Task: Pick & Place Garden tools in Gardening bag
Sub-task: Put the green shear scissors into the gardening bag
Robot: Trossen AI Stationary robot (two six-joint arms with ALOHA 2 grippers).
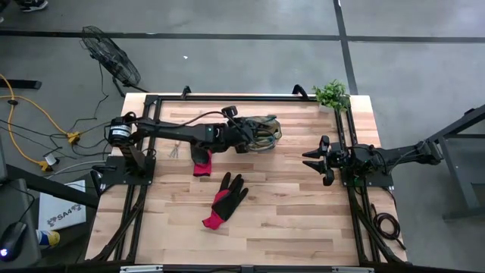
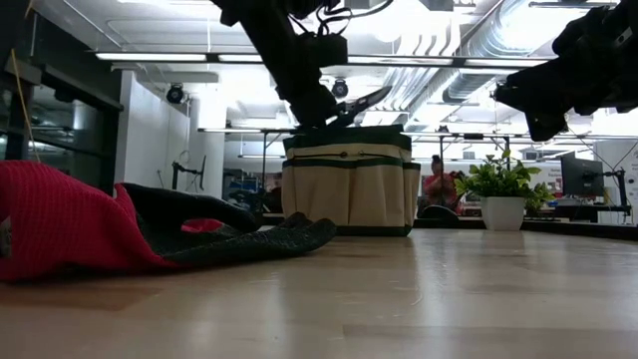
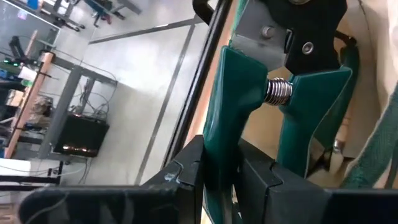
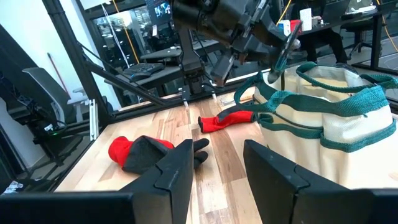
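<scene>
One left tool [image 3: 221, 180] clamping pruner [image 3: 273, 93], over bag [image 1: 261, 130]

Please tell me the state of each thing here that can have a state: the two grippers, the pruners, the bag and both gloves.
left gripper: shut on the pruners, over the bag
pruners: held by one green handle, not yet released
gardening bag: upright, mouth open
near glove: lying flat on the table, not packed
far glove: lying beside the left arm, not packed
right gripper: open, empty, waiting at the table's right side
</scene>
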